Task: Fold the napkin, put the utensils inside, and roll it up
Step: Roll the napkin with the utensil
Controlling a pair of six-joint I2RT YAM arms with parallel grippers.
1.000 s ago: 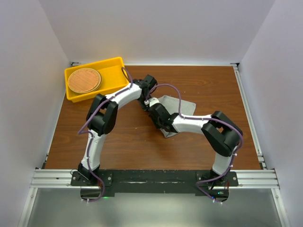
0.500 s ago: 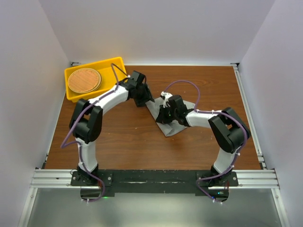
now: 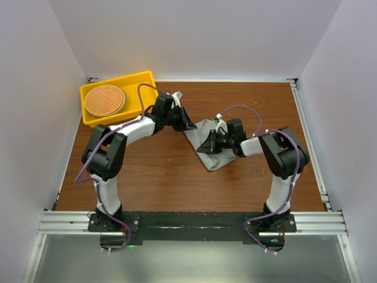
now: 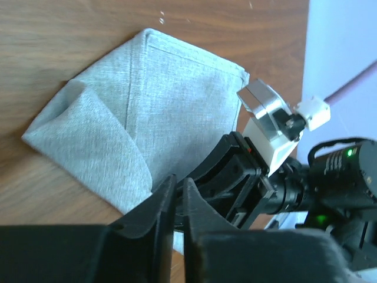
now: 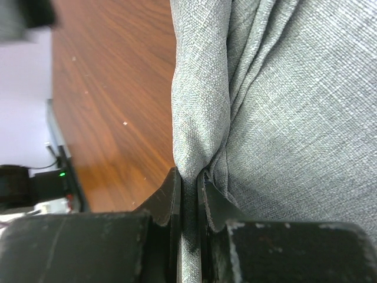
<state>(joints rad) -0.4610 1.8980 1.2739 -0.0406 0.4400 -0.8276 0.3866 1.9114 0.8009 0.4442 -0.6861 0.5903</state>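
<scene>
The grey napkin (image 3: pixel 213 161) lies folded and bunched in the middle of the wooden table. My right gripper (image 3: pixel 207 145) reaches in from the right and is shut on a raised fold of the napkin (image 5: pixel 294 88), with cloth pinched between its fingertips (image 5: pixel 189 174). My left gripper (image 3: pixel 189 125) sits at the napkin's upper left corner. In the left wrist view its fingers (image 4: pixel 179 178) stand almost together, with nothing showing between them. They point across the napkin (image 4: pixel 165 100) at the right gripper (image 4: pixel 235 171). No utensils are in view.
A yellow tray (image 3: pixel 141 82) stands at the back left with a round brown woven disc (image 3: pixel 105 100) in it. White walls close in three sides. A metal rail (image 3: pixel 188 221) with both arm bases runs along the near edge.
The right wrist has swung to the right, still pinching the napkin, and the cloth has gathered more tightly. The left gripper opened, closed again and now points at the napkin's corner.
</scene>
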